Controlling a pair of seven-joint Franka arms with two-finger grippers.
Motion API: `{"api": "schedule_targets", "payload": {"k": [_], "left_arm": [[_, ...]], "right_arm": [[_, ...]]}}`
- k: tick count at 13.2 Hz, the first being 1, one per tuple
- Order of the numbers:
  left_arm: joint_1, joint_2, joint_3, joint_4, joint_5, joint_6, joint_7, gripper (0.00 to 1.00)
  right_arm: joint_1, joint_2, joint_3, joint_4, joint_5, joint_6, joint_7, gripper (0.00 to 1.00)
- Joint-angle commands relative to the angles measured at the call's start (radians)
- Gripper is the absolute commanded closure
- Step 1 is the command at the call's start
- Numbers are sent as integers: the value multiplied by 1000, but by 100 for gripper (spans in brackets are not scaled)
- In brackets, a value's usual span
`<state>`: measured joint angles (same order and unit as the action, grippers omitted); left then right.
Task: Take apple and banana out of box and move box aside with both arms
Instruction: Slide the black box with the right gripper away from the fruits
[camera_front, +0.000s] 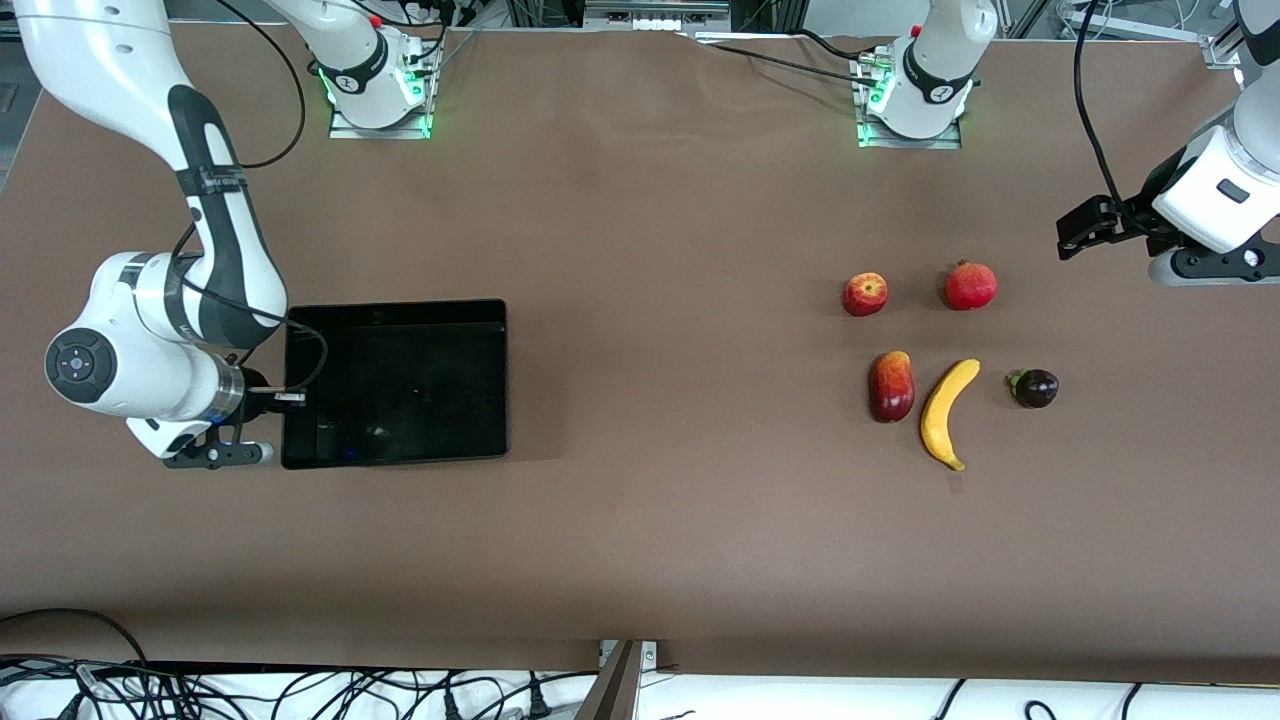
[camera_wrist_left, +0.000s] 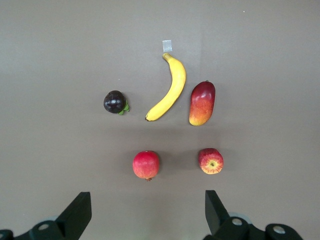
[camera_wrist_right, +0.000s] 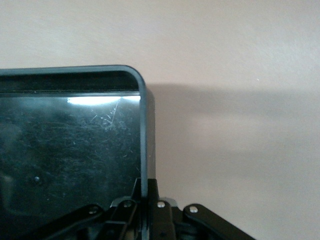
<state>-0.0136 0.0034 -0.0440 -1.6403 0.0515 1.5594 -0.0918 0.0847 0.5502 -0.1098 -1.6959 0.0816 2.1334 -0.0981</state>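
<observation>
Both fruits named in the task already lie on the brown table (camera_front: 640, 200), well apart from the shallow glossy black plastic box (camera_front: 395, 382), which sits empty toward the right arm's end. The small streaked red apple (camera_front: 865, 294) and the long curved yellow banana (camera_front: 948, 412) rest toward the left arm's end, the banana nearer the front camera than the apple. The right gripper (camera_wrist_right: 148, 212) is clamped tight on the box's low wall, judging by its position to drag the box aside. The left gripper (camera_wrist_left: 145, 212) hangs spread wide and empty above the table beside the fruit, waiting.
</observation>
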Motion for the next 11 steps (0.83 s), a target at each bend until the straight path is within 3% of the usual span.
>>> {"api": "schedule_targets", "payload": {"k": [1, 4, 5, 6, 7, 9, 11], "left_arm": [[0, -3, -1, 30, -21, -21, 21, 0], [0, 0, -7, 34, -22, -21, 17, 0], [0, 0, -7, 34, -22, -21, 17, 0], [0, 0, -7, 36, -22, -21, 21, 0], [0, 0, -7, 36, -22, -21, 21, 0], [0, -2, -17, 36, -38, -22, 15, 0], [1, -2, -36, 37, -52, -24, 3, 0]], "right_arm": [[-25, -73, 12, -143, 24, 86, -23, 100], [-34, -84, 10, -209, 24, 145, -20, 100], [-34, -84, 12, -203, 24, 138, -19, 79], [-33, -96, 12, -200, 24, 138, -15, 24], [-33, -110, 13, -194, 23, 134, -18, 0], [-29, -144, 19, -121, 23, 47, -18, 0], [-26, -151, 22, 37, 21, -155, -20, 0]]}}
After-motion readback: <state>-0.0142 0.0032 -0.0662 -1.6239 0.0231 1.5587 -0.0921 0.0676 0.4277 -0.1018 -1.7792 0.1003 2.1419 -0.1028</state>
